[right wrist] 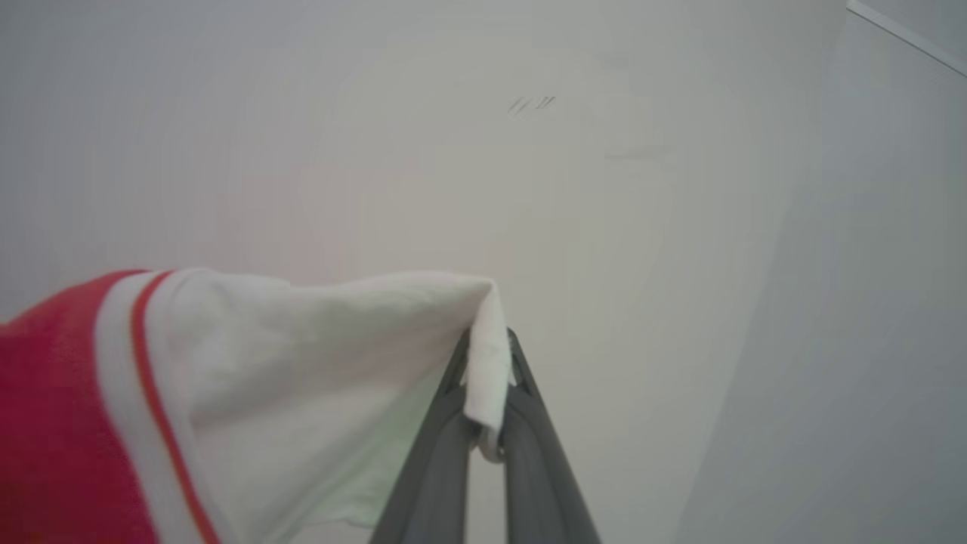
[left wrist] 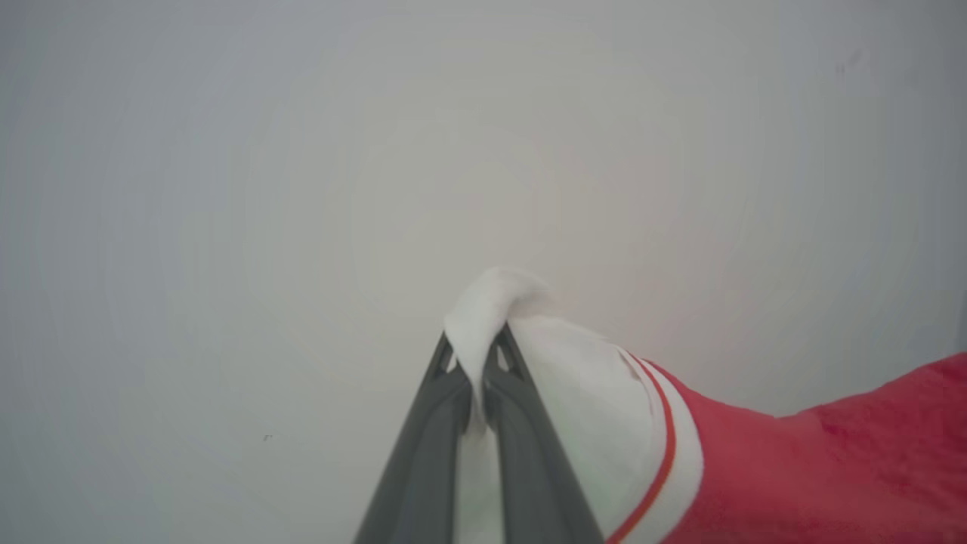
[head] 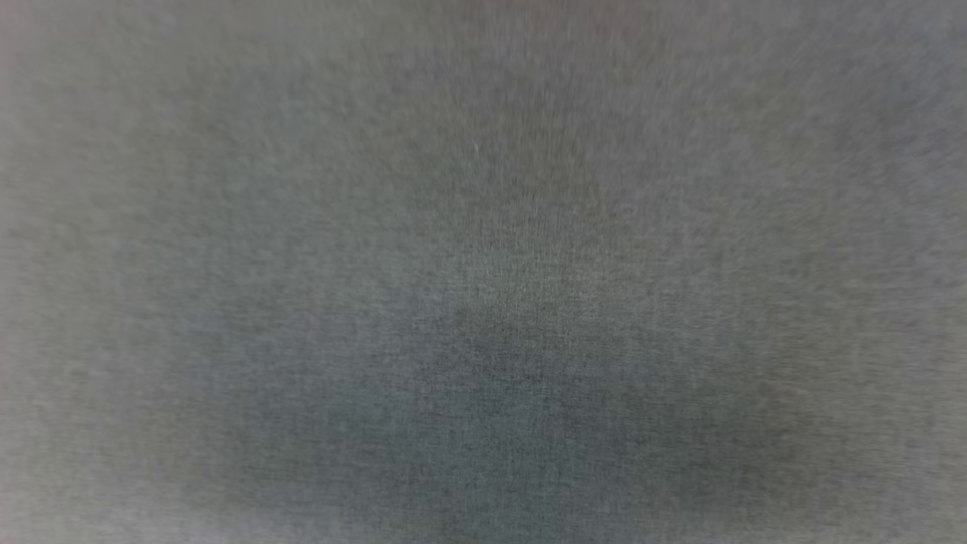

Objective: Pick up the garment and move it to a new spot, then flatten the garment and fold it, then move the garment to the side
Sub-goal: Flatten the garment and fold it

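**Red-and-white jersey pinched at both ends**

Red cloth with white ends hangs between the two arms. In the left wrist view the left gripper [left wrist: 475, 357] has its two dark fingers pressed together on a bunched tuft of the jersey [left wrist: 793, 468]. The white cloth pokes out past the tips and the rest trails away to the lower right of that view, first white, then a red-and-white striped trim [left wrist: 668, 453], then solid red. Behind it is a pale, plain surface [left wrist: 227, 189].

In the right wrist view the right gripper [right wrist: 488, 355] is likewise clamped on a folded white corner of the jersey [right wrist: 302, 378]. The cloth stretches off to that view's left, through a thin red stripe into red at the lower left corner. A few short dark marks [right wrist: 531, 104] show on the pale surface [right wrist: 604, 264] beyond.

From the head view comes a blurred grey expanse [head: 483, 189] with a darker patch low in the middle; I cannot tell what it is.
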Available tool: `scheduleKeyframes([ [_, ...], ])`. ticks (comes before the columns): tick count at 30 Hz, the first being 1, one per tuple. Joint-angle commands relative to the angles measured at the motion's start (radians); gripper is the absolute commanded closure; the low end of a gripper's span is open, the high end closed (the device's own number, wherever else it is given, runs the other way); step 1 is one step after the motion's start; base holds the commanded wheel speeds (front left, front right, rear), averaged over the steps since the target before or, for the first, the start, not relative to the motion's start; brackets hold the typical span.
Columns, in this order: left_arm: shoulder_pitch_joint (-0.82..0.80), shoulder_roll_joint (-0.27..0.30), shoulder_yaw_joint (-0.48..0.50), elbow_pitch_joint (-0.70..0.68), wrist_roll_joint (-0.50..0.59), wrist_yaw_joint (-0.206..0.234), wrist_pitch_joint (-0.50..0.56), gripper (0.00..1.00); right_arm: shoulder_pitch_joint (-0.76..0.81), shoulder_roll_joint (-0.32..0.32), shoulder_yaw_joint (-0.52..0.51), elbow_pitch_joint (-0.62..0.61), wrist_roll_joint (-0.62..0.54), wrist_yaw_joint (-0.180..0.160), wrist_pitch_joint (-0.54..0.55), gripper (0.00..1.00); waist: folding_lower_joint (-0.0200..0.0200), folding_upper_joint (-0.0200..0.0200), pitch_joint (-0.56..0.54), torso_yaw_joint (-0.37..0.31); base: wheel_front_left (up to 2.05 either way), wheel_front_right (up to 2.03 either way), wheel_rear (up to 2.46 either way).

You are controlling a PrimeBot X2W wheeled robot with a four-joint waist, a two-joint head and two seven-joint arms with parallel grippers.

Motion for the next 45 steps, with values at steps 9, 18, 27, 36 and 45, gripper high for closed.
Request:
scheduleKeyframes([
  [9,0.048,0.029,0.258,-0.128,0.148,0.010,-0.004,1.00,0.004,0.062,-0.066,-0.066,-0.110,-0.001,-0.002,1.00,0.0000,0.0000,0.404,0.049,0.00,0.00,0.00],
  [18,0.245,-0.034,0.426,-0.141,0.288,-0.004,-0.005,1.00,0.074,0.089,-0.046,-0.042,-0.128,-0.001,-0.003,1.00,0.0000,0.0000,0.419,0.092,0.00,0.00,0.00],
  [27,0.325,-0.090,0.463,-0.089,0.331,-0.023,-0.005,1.00,0.130,0.061,0.042,-0.022,-0.042,-0.001,-0.003,1.00,0.0000,0.0000,0.313,0.118,0.00,0.00,0.00],
  [36,0.443,-0.100,0.362,-0.173,0.212,-0.024,0.086,1.00,0.242,0.009,0.149,-0.044,0.114,-0.001,-0.003,1.00,0.0000,0.0000,0.163,0.136,0.00,0.00,0.00],
  [45,0.675,-0.001,0.190,-0.313,0.119,-0.024,0.113,1.00,0.533,-0.136,0.321,-0.162,0.394,-0.001,-0.003,1.00,0.0000,0.0000,-0.019,0.147,0.00,0.00,0.00],
])
